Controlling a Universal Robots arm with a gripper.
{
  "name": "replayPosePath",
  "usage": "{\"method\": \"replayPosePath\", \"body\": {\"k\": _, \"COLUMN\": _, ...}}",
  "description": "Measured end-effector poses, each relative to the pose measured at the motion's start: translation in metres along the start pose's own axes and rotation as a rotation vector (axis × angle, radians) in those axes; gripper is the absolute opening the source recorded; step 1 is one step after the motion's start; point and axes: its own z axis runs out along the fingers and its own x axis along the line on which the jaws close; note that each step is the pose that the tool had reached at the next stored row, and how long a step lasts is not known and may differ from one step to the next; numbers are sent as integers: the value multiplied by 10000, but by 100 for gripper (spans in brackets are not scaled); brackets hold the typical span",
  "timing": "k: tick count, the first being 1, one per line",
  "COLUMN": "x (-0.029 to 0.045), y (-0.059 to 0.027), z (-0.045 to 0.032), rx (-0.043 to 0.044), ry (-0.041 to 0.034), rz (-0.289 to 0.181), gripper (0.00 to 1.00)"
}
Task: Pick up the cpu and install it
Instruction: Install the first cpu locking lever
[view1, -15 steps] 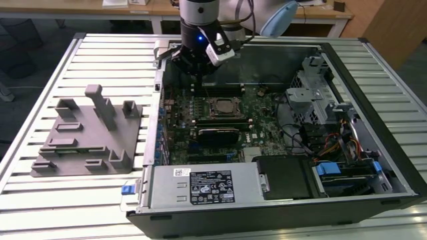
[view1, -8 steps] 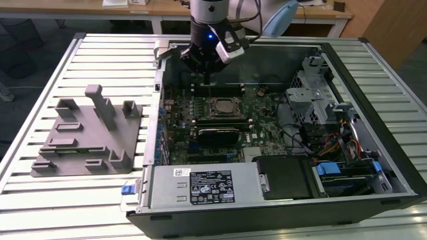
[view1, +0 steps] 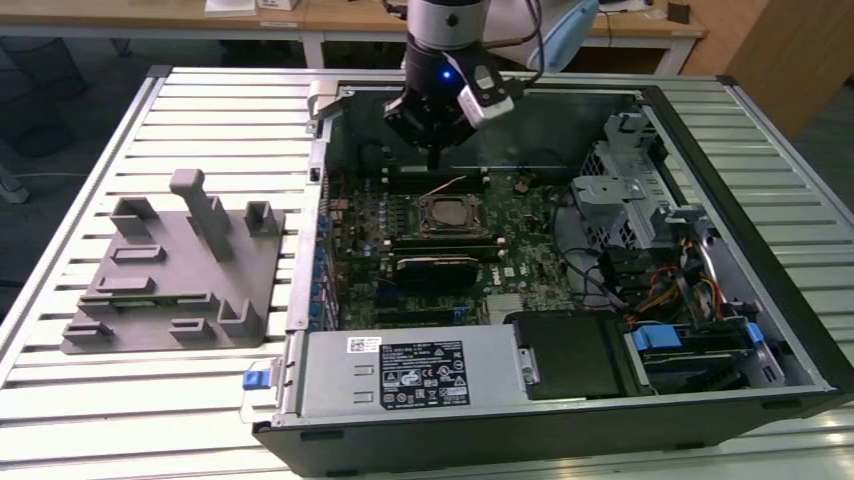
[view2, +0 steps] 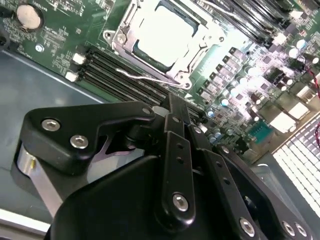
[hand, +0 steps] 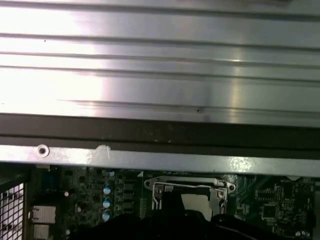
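The pincer hangs inside the open computer case, above the motherboard and just beyond the socket; in the second wrist view its fingers look pressed together with nothing between them; one cpu lies flat in the socket, pale metal top upward, square to the frame, its latch lever unlatched; one grey plastic fixture stands on the slatted counter, at the exterior view's left.

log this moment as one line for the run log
gripper: above motherboard, behind socket, carrying nothing visible | cpu: seated in socket | socket frame: around cpu | computer case: open on table
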Motion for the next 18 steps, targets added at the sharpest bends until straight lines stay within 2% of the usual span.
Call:
{"method": "replayPosePath", "body": {"k": 3, "x": 0, "y": -13, "z": 6, "rx": -480, "ry": -14, "rz": -3, "gripper": 11}}
{"method": "replayPosePath", "body": {"k": 4, "x": 0, "y": -20, "z": 14, "rx": -526, "ry": -18, "rz": -5, "gripper": 11}}
{"method": "replayPosePath", "body": {"k": 9, "x": -9, "y": -33, "z": 48, "rx": -526, "ry": -12, "rz": -186, "gripper": 11}}
{"method": "replayPosePath", "body": {"k": 18, "x": -55, "y": -64, "z": 106, "rx": -518, "ry": -11, "rz": -202, "gripper": 11}}
